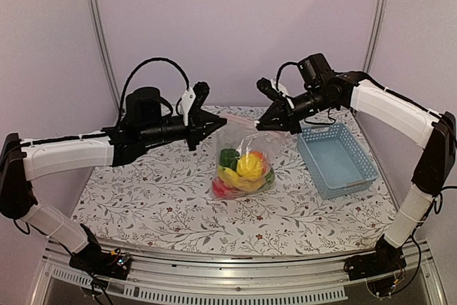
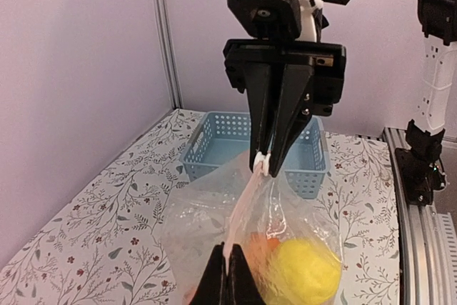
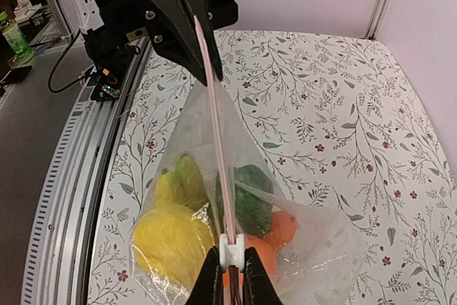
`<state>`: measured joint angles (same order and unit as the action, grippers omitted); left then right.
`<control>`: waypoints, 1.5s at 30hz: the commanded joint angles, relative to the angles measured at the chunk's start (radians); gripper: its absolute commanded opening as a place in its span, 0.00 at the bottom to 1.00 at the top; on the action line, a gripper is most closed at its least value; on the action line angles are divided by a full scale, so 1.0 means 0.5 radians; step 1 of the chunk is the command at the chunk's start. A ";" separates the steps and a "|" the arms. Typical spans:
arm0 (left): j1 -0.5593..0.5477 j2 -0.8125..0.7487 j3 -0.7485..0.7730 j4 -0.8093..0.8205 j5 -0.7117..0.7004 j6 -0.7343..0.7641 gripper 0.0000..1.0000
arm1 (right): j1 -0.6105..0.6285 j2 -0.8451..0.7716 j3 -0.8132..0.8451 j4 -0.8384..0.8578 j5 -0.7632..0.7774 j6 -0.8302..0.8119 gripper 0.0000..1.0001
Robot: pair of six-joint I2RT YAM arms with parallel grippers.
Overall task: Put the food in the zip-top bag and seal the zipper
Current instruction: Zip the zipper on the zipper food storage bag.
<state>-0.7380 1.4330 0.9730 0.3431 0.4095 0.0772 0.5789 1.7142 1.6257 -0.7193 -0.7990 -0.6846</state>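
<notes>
The clear zip-top bag (image 1: pixel 246 149) hangs over the table between both grippers, with its bottom on the cloth. Inside it sits the food (image 1: pixel 245 168): a yellow piece (image 3: pixel 171 237), a green one (image 3: pixel 251 198) and an orange one (image 3: pixel 280 228). The pink zipper (image 3: pixel 216 126) runs taut from gripper to gripper. My left gripper (image 2: pixel 230 275) is shut on one end of the zipper strip. Shut on the white slider (image 3: pixel 232 246) partway along the strip is my right gripper (image 3: pixel 230 268). In the top view the two fingertips, left (image 1: pixel 221 121) and right (image 1: pixel 260 126), face each other closely.
A light-blue slotted basket (image 1: pixel 337 159) stands empty to the right of the bag, under the right arm. The table carries a floral cloth (image 1: pixel 143 198). Metal rails run along its near edge (image 1: pixel 235 266), and pale walls close the back and sides.
</notes>
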 commanded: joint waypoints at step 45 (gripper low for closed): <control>0.304 -0.155 -0.166 0.236 -0.051 -0.103 0.00 | -0.507 -0.151 -0.278 -0.574 0.293 -0.311 0.06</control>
<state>-0.6346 1.3651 0.8848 0.3771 0.4145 0.0471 0.3634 1.6554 1.4891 -0.9329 -0.7372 -0.8314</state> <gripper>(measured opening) 0.004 0.060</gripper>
